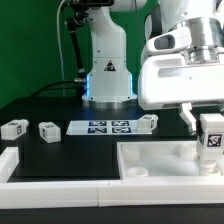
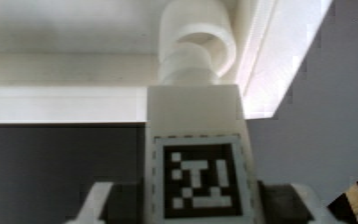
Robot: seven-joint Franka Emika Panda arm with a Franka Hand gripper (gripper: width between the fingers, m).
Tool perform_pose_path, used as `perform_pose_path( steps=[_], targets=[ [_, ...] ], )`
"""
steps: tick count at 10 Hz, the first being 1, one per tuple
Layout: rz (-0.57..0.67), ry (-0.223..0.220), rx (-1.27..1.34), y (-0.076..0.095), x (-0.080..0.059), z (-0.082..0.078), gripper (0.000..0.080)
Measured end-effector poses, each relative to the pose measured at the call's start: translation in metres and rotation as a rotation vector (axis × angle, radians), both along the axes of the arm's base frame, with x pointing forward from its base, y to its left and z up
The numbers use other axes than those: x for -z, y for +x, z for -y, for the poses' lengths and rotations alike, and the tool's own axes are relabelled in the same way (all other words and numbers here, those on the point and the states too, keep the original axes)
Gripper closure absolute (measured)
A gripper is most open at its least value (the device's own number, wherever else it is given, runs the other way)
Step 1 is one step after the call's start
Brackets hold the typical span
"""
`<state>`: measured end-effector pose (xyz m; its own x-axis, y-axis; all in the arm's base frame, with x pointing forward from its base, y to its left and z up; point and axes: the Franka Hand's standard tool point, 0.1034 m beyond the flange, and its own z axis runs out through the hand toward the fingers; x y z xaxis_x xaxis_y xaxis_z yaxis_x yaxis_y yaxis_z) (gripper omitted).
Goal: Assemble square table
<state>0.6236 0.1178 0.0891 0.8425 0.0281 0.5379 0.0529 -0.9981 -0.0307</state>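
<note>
White tabletop (image 1: 150,160), white leg (image 2: 197,125) — black-and-white square tag (image 2: 202,178)

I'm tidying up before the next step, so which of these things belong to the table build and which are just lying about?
Part of the job: tabletop, held leg, loose legs.
Just lying about: marker board, border rails.

Robotics lab, green backdrop (image 1: 30,40), black table (image 1: 60,150), marker board (image 1: 108,127) with tags, mounted robot arm (image 1: 105,60).
</note>
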Motion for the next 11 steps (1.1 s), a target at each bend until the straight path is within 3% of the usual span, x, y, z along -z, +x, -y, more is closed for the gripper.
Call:
perform_pose_path(
  steps=[6, 10, 11],
  targets=[
    [-0.022, 0.004, 0.015, -0.012, 0.012, -0.002, 0.0509],
    [0.028, 0.007, 0.047, -0.01, 0.017, -0.003, 0.0509],
    [0.027, 0.006, 0.046, -0.01, 0.018, -0.003, 0.0417]
  ],
)
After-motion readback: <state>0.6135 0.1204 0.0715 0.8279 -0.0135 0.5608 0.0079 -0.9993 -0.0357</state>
